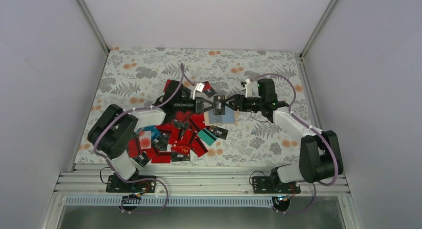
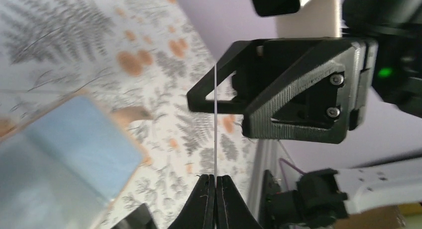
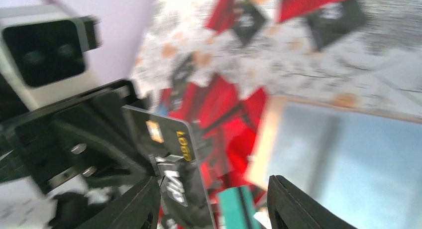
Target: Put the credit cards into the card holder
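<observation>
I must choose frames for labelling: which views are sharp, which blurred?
Top external: sharp, evenly lit. Left wrist: the right end effector is crisp, the card holder and floral cloth are soft. Right wrist: motion blur smears the loose credit cards and card holder; the held black card is partly readable.

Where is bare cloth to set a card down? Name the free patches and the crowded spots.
Free: the floral tablecloth along the far wall, and its near-right part between the tan folding card holder and the right arm's base. Crowded: the centre-left heap of red and black plastic cards, and the middle, where the left gripper and right gripper meet.
</observation>
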Tool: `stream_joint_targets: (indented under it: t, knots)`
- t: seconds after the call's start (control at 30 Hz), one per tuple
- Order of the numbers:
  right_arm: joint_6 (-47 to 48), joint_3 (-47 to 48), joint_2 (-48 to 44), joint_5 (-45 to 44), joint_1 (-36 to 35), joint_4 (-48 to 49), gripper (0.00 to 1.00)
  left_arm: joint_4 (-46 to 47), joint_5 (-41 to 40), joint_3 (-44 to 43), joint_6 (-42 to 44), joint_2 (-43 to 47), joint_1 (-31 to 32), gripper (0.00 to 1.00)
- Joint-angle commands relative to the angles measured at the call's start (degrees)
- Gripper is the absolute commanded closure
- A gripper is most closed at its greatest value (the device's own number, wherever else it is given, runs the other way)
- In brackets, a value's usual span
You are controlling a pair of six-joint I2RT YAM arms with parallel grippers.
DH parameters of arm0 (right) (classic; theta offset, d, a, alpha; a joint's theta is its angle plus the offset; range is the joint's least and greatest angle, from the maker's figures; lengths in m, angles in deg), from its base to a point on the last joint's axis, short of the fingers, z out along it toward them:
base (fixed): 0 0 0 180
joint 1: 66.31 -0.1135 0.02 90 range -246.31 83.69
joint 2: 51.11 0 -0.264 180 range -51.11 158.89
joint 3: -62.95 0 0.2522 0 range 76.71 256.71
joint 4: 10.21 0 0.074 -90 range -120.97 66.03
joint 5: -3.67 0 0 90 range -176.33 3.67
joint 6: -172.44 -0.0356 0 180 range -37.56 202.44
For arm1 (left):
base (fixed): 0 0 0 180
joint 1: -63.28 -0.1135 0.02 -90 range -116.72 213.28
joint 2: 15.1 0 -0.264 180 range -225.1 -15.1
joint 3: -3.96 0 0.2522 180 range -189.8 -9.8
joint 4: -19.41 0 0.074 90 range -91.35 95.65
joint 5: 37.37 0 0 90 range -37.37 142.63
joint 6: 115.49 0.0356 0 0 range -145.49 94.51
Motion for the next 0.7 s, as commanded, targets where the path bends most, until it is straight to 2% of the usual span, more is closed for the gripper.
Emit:
stream_joint_targets:
  t: [0.0, 0.23, 0.4, 0.67]
  knots:
    - [0.9, 0.9, 5.0, -18.7, 0.0, -7.8, 0.45, -11.0, -8.6, -4.1, 2.5, -5.5, 1.7, 0.98]
    - [0.7, -0.5, 13.7, -19.0, -0.1, -3.4, 0.53, -19.5, -13.2, -9.7, 0.8, -12.1, 2.1, 0.98]
    - [0.2, 0.0, 17.8, -23.8, -0.1, -3.8, 0.57, -26.0, -16.0, -12.9, 0.8, -14.4, 2.1, 0.98]
    - [-0.4, 0.1, 21.0, -27.0, 0.0, -4.4, 0.66, -29.8, -17.3, -14.6, 0.1, -16.0, 2.2, 0.98]
